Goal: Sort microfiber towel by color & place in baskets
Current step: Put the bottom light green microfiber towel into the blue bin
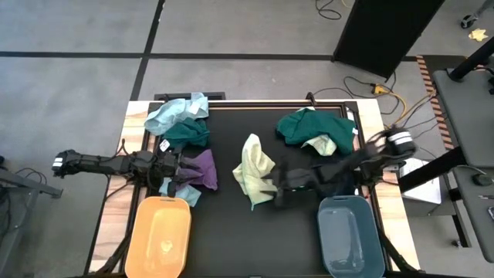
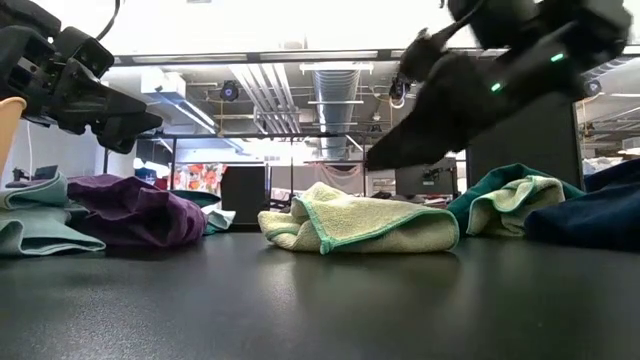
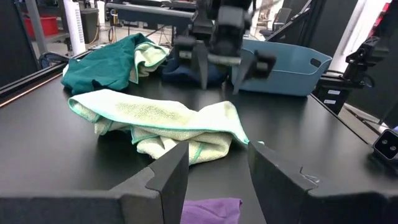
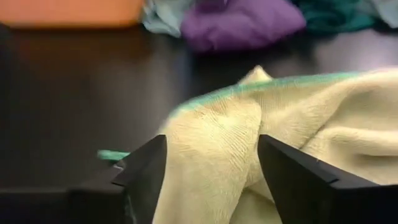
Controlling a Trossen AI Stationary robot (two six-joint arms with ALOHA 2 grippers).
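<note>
I worked in a lab or workshop: exposed ceiling ducts (image 2: 335, 95), strip lights, loose floor cables (image 1: 401, 104), concrete floor (image 1: 69, 77)

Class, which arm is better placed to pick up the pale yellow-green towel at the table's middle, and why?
Right. Its end effector is open beside the yellow-green towel, which fills its wrist view. The left end effector is open over the purple towel, farther away.

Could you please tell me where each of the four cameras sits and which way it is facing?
High: overhead, looking straight down; both arms, orange-yellow plastic tub, grey-blue plastic tub.
Low: table height, looking level across; arms enter from above.
Left wrist: past open left gripper toward right gripper.
Right wrist: open right gripper close over the cloth.
All share the pale yellow-green microfiber cloth.
</note>
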